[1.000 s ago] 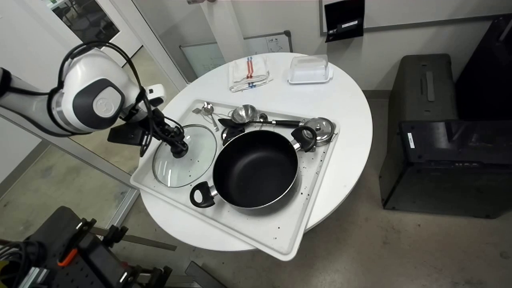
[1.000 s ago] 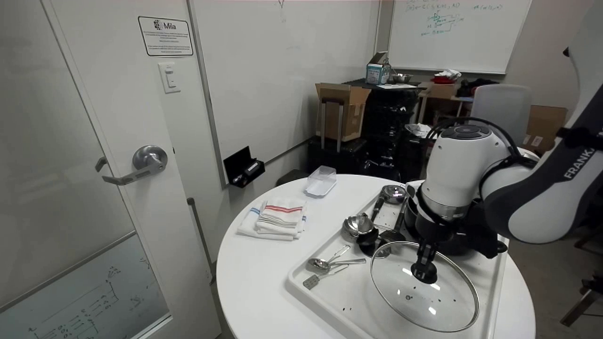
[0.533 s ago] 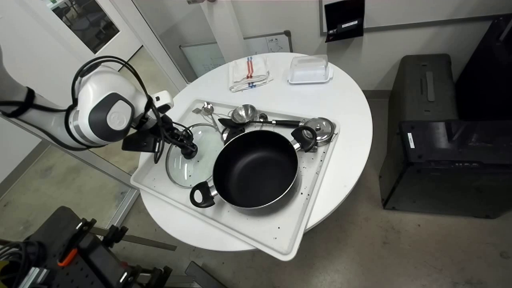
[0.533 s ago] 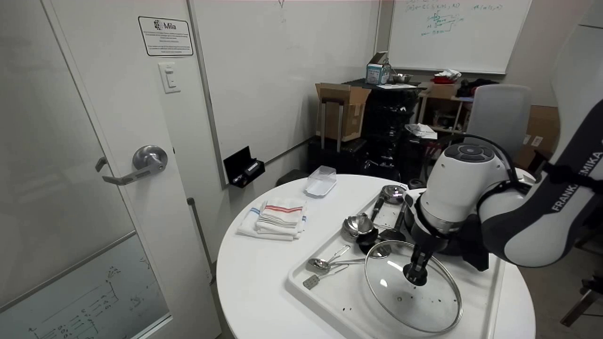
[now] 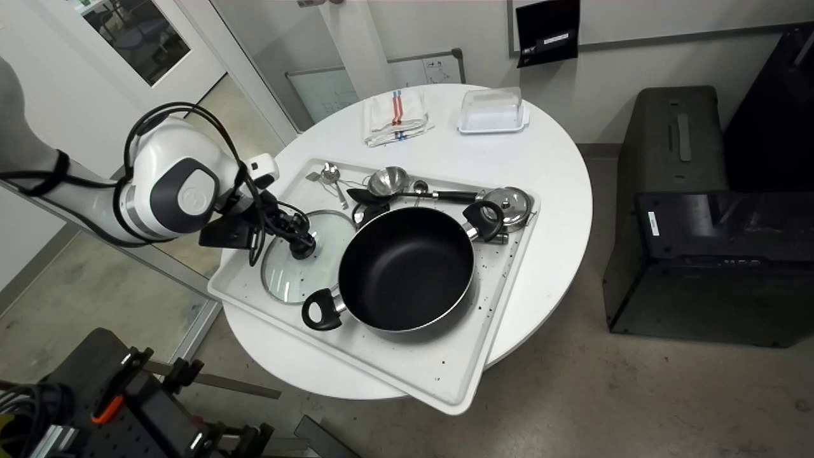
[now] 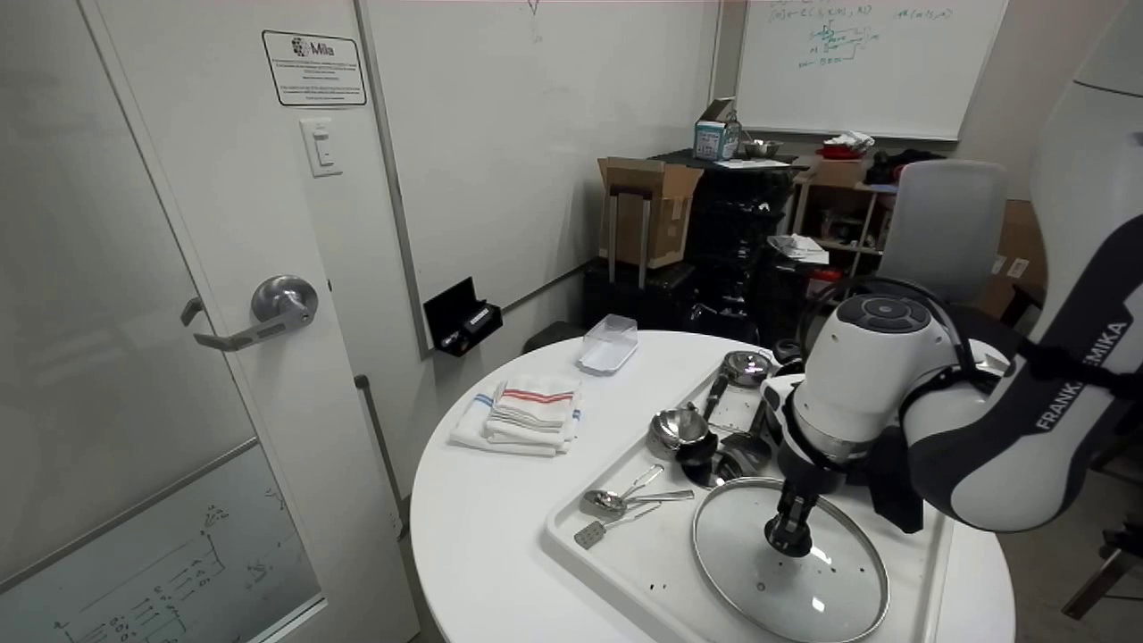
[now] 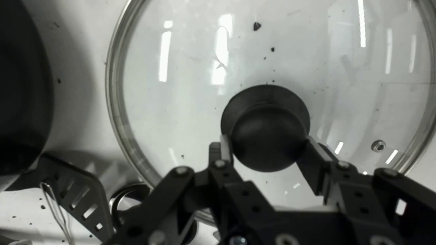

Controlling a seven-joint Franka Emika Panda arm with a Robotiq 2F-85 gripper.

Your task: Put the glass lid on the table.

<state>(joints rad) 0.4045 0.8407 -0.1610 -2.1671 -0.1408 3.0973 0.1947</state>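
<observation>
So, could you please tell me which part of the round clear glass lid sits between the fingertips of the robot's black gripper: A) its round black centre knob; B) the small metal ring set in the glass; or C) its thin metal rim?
A: the wrist view shows the black gripper with a fingertip on each side of the round black centre knob of the round clear glass lid.

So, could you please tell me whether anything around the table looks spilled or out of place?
Two things: dark specks are scattered over the white tray, like crumbs, though I can't tell what they are; and one tray corner juts past the edge of the round table, so it looks unsupported.
</observation>
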